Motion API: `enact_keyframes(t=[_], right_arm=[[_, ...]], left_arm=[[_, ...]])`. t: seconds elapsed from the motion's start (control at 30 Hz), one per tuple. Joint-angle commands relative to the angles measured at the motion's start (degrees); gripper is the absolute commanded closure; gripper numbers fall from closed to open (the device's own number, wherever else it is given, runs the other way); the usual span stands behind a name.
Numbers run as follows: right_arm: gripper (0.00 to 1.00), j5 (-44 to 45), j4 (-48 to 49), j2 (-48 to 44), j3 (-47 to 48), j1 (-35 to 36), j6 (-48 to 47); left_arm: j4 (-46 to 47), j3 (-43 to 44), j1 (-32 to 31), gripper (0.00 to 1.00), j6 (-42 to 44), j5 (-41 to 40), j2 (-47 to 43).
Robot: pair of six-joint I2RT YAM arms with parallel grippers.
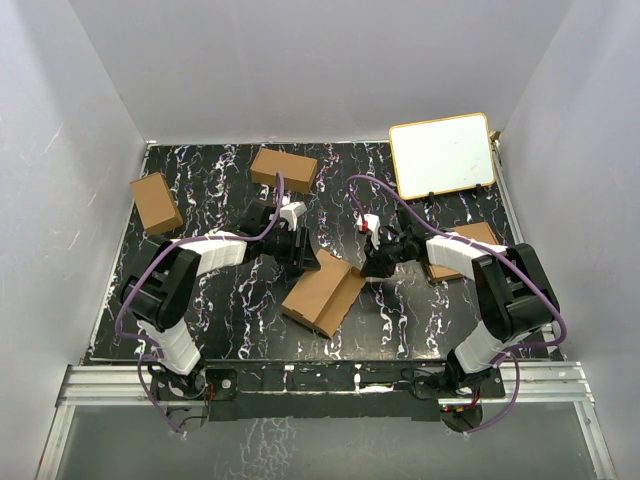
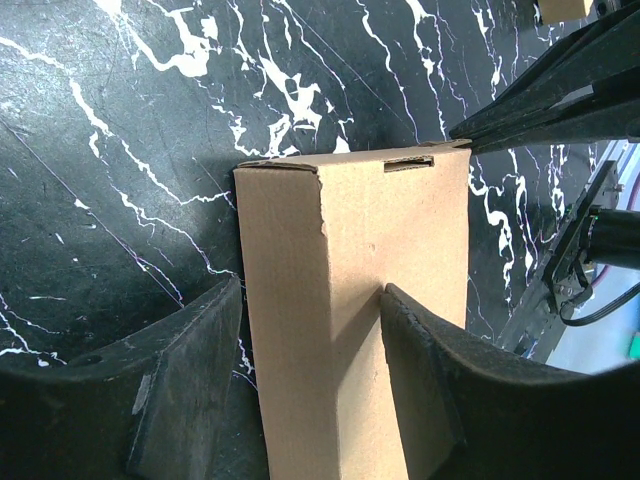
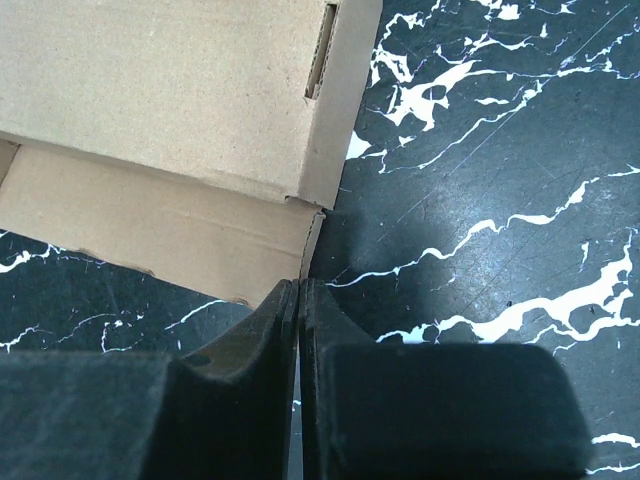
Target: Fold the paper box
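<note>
Left wrist view: paper box (image 2: 395, 250) fills centre frame on the counter (image 2: 120, 150), left claw (image 2: 310, 290) half-spread, clamped across it. Right claw (image 3: 300, 295) closed on the flap's thin edge, tip at the box's corner. I judge it light, crushable; hold flat faces, not creases.

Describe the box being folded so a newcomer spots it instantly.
On the black marbled table, look to the middle. The paper box lies there at a slant: longer than the left carton and the back carton, with one flap open.
</note>
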Motion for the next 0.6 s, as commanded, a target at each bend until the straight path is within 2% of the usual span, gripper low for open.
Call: enact_keyframes(t=[0.0,0.57], right_arm=[[0.92,-2.0,-0.1,-0.5,2.1,0.2,-2.0],[0.92,-2.6,3.2,-1.4,1.5,2.4,1.1]], left_arm=[[-4.8,-0.2,0.4,0.46,2.6,-2.1,-0.8],[-5.0,0.6,0.3,0.46,2.3,-0.8,0.4]])
